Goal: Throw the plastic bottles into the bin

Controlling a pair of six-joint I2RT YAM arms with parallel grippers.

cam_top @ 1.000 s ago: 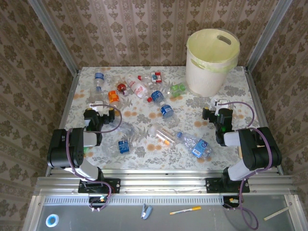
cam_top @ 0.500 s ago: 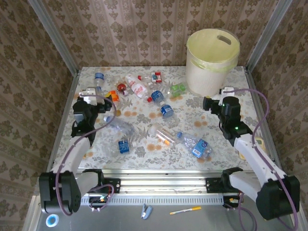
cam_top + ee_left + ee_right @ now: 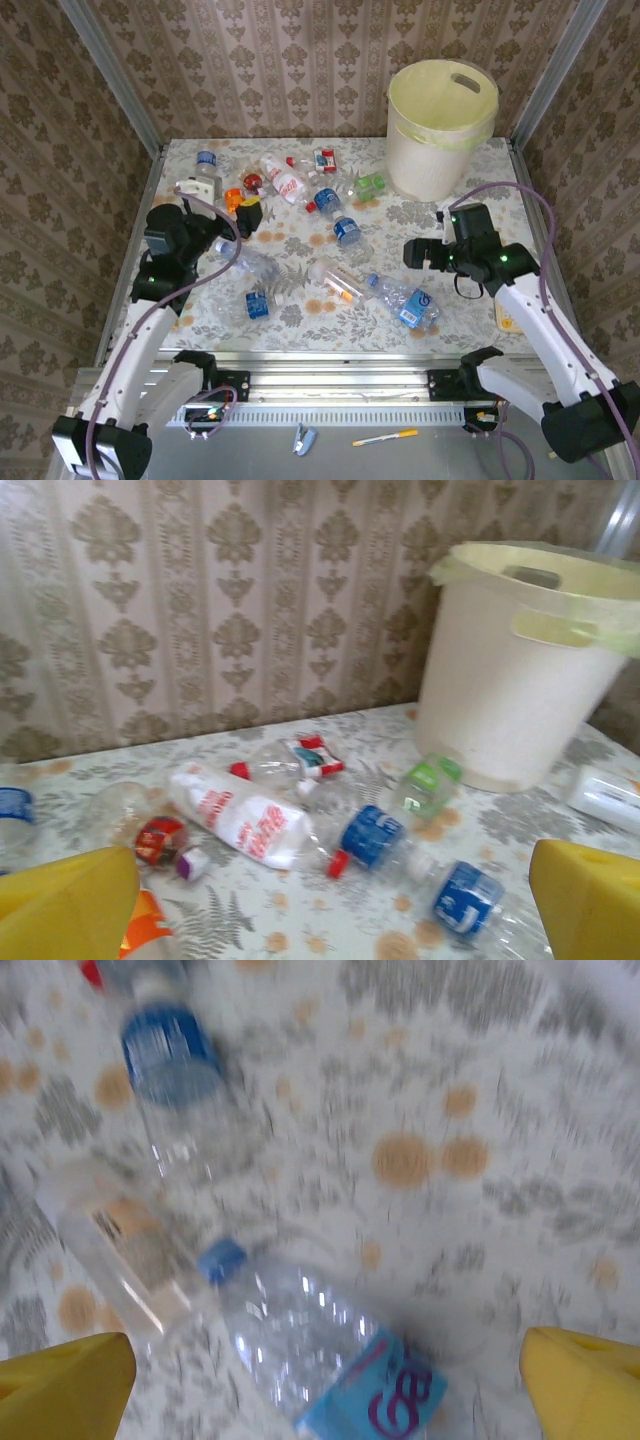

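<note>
Arms: both have reached out from the near edge.
Overhead: left fingers (image 3: 248, 215) and right fingers (image 3: 415, 252) apart; some fourteen plastic bottles (image 3: 283, 182) scattered on the surface (image 3: 390, 240); one bin (image 3: 440, 150) at the far right, seemingly empty.
Left wrist: fingers (image 3: 65, 905) apart; eight bottles, with the bin (image 3: 510, 700) to the right.
Right wrist: fingers (image 3: 585, 1385) apart over three bottles.
Progress: nothing binned yet.

Lab test booth: wallpapered panels (image 3: 280, 70) in aluminium framing (image 3: 112, 75) around a table (image 3: 395, 230).

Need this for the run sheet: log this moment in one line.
left end effector: open, empty | right end effector: open, empty, near blue-label bottle | bin: no bottles seen inside | bottles: on table
</note>
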